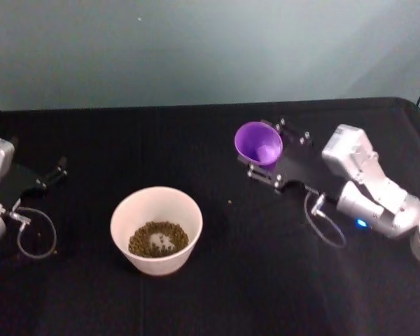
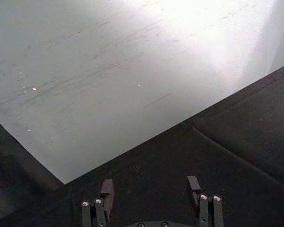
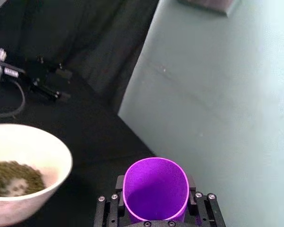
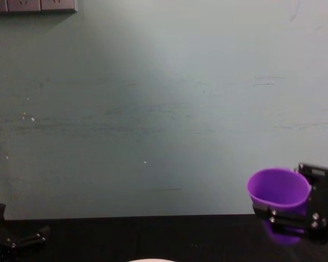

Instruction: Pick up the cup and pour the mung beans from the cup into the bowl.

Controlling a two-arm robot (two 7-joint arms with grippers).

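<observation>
- Head view: my right gripper point(image 1: 264, 162) is clamped on the cup point(image 1: 258, 143), a purple tumbler held upright with its mouth open to the camera, at about 1 o'clock from the bowl point(image 1: 156, 225) and well apart from it. The bowl stands on the black table point(image 1: 217, 280) with the mung beans point(image 1: 158, 238) heaped in its bottom. One stray grain point(image 1: 229, 203) lies on the cloth between bowl and cup. My left gripper point(image 1: 52, 175) rests at the table's 9 o'clock edge, away from everything.
- Left wrist view: my left gripper point(image 2: 150, 191) has its fingers point(image 2: 107, 188) spread wide with nothing between them, above black cloth and facing a pale wall point(image 2: 109, 71).
- Right wrist view: my fingers press the cup point(image 3: 155, 189) from both sides; I see nothing in its purple interior. The bowl point(image 3: 47, 146) with beans point(image 3: 14, 176) sits near.
- Chest view: the cup point(image 4: 277, 194) hangs in my right gripper point(image 4: 295, 210), clear of the table, before the wall. I can read no label or writing on cup, bowl or grippers.
</observation>
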